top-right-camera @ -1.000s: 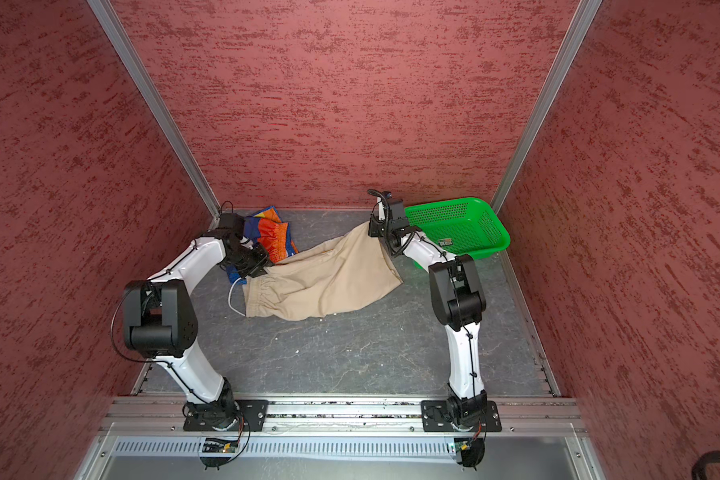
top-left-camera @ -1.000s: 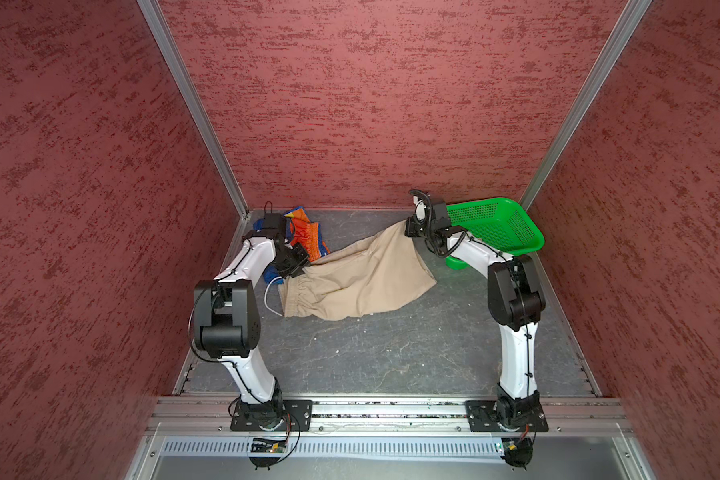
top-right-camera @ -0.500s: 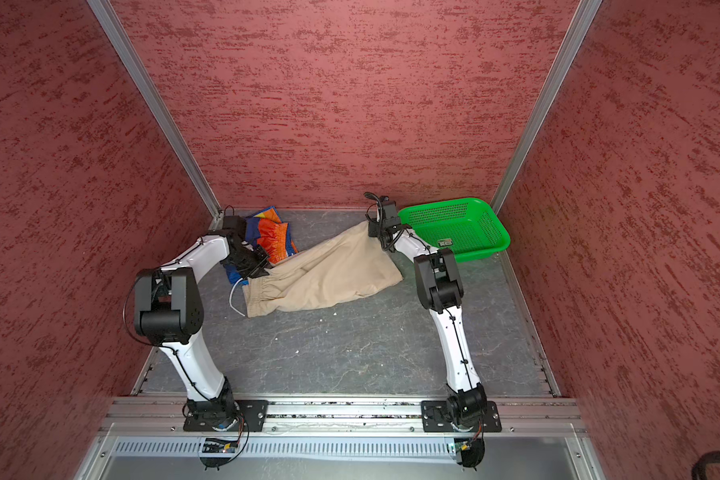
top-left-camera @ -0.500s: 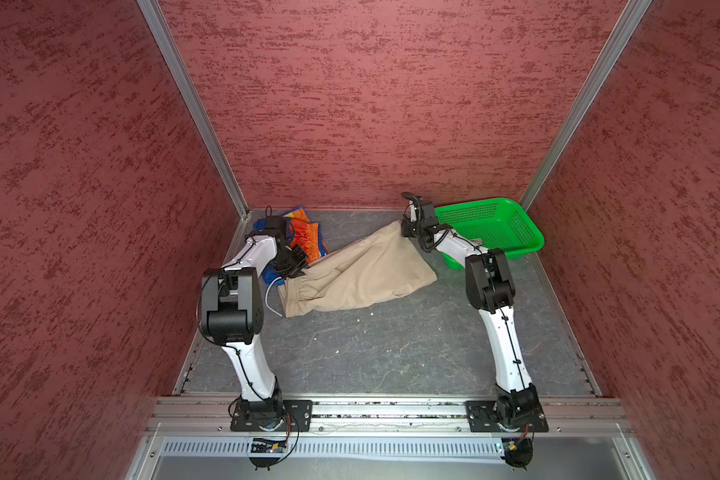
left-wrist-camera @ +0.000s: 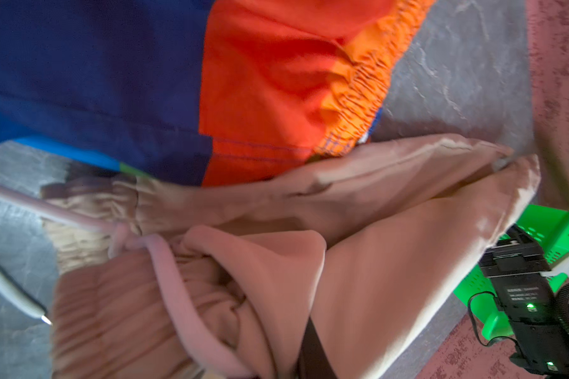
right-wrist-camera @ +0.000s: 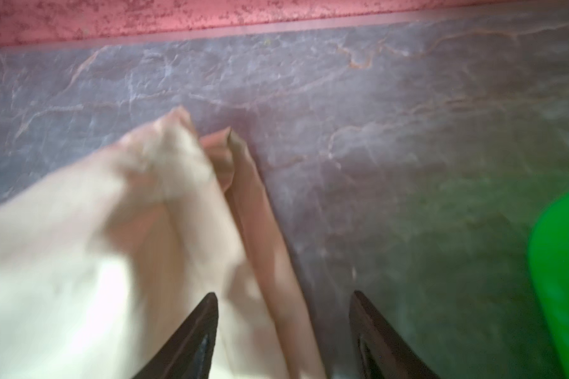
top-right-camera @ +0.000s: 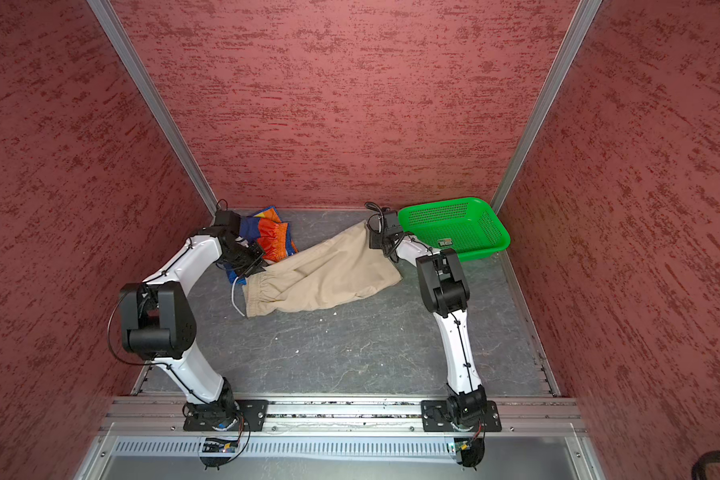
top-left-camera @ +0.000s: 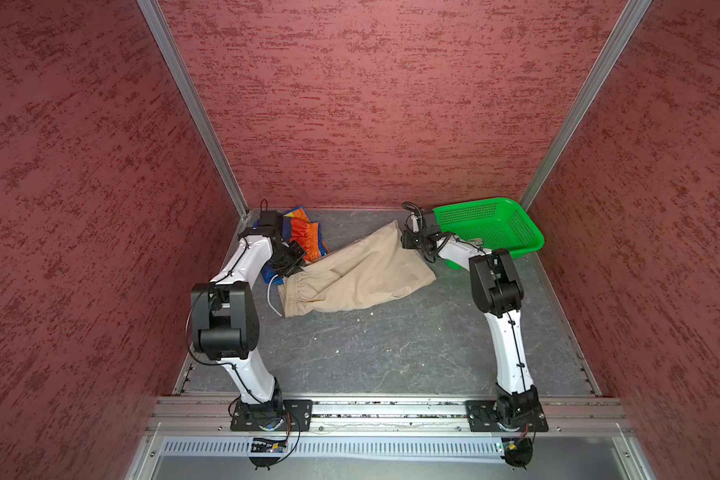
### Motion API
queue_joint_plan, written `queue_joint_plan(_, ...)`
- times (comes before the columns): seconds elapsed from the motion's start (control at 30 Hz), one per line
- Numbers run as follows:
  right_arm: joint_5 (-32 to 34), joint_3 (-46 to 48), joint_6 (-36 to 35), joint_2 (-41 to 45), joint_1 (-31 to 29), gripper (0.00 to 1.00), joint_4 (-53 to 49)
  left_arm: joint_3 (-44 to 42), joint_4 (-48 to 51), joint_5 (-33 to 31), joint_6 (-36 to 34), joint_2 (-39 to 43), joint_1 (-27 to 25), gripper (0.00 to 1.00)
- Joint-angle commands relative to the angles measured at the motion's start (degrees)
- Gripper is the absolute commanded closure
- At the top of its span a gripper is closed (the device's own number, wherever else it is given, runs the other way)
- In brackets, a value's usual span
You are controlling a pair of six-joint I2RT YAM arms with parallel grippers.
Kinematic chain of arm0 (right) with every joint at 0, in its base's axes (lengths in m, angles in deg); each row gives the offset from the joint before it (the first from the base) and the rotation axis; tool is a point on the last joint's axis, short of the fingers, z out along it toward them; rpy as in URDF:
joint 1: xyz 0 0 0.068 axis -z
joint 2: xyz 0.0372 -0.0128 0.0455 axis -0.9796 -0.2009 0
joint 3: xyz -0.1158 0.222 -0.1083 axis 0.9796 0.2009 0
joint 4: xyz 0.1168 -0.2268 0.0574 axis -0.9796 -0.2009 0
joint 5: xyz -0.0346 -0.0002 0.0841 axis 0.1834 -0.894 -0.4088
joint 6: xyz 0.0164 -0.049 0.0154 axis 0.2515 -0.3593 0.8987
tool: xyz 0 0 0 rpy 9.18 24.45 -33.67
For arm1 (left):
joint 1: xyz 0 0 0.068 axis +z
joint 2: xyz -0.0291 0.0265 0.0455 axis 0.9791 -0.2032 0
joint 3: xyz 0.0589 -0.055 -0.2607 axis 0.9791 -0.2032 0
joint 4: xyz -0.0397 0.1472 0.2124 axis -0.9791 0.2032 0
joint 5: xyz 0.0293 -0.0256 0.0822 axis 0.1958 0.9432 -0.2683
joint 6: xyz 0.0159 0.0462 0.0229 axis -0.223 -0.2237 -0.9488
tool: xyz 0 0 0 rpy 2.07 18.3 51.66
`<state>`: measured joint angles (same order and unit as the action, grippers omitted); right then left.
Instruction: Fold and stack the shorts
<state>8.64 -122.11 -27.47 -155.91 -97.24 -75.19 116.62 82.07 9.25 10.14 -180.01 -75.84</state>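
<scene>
The beige shorts lie spread across the back of the table, waistband to the left, with a white drawstring trailing off it. My left gripper is at the waistband's far end. In the left wrist view the beige cloth bunches up around one dark finger, pinched. My right gripper stands open over the far leg corner, which rests on the table. The rainbow-striped shorts lie crumpled at the back left, behind the left gripper and partly under its arm.
A green perforated basket sits at the back right, just right of the right gripper. Red textured walls close in the back and both sides. Grey table surface stretches from the shorts to the front rail.
The right gripper has opened and let go of the beige leg corner, which dropped onto the table. The left jaws have closed in on the waistband.
</scene>
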Motion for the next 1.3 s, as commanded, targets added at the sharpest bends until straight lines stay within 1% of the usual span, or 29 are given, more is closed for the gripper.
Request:
queue_joint_plan(0.0, 3.14, 4.40, -1.90, 7.84, -3.65, 0.33, 5.83, -2.91, 1.12, -0.97, 0.56, 2.21, -0.04, 0.85)
queue_joint_plan(0.1, 2.69, 8.33, -2.73, 11.19, -6.73, 0.32, 7.75, -4.76, 0.90, -0.80, 1.26, 3.36, -0.20, 0.87)
queue_joint_plan(0.3, 1.67, 10.69, -4.57, 13.11, -12.22, 0.32, 8.86, -6.52, 1.82, -0.89, 2.07, 5.33, -0.63, 1.00)
queue_joint_plan(0.5, -0.26, 10.32, -4.34, 11.65, -14.59, 0.31, 8.53, -10.28, 1.13, -2.83, 2.29, 5.93, -0.54, 0.99)
queue_joint_plan(0.67, -0.72, 11.23, -4.07, 11.53, -15.69, 0.31, 8.53, -13.66, -0.56, -1.91, 3.01, 4.84, -0.01, 0.98)
queue_joint_plan(0.73, -0.72, 11.53, -4.07, 11.62, -15.93, 0.31, 8.46, -14.81, -1.31, -2.08, 3.21, 4.33, -0.05, 0.95)
queue_joint_plan(0.77, -0.72, 11.60, -4.07, 11.70, -16.11, 0.31, 8.45, -15.23, -1.71, -2.15, 3.20, 3.85, 0.15, 0.91)
queue_joint_plan(0.9, -0.44, 12.16, -4.42, 12.55, -16.71, 0.31, 8.36, -15.92, -2.89, -1.81, 3.64, 3.06, 1.14, 0.61)
queue_joint_plan(1.0, -0.57, 13.66, -4.36, 14.13, -17.50, 0.30, 8.61, -14.75, -2.11, -1.98, 3.59, 4.70, 1.26, 0.46)
queue_joint_plan(1.07, -1.68, 15.16, -4.26, 15.23, -18.27, 0.30, 9.27, -13.21, -0.27, -2.86, 3.05, 6.15, 1.27, 0.42)
queue_joint_plan(1.17, -3.68, 17.39, -4.46, 16.56, -20.19, 0.30, 10.46, -10.67, 2.77, -5.36, 2.07, 9.39, 1.54, 0.43)
queue_joint_plan(1.27, -5.04, 18.44, -4.61, 16.94, -22.65, 0.33, 10.63, -9.29, 4.74, -8.74, 1.46, 14.02, 1.61, 0.49)
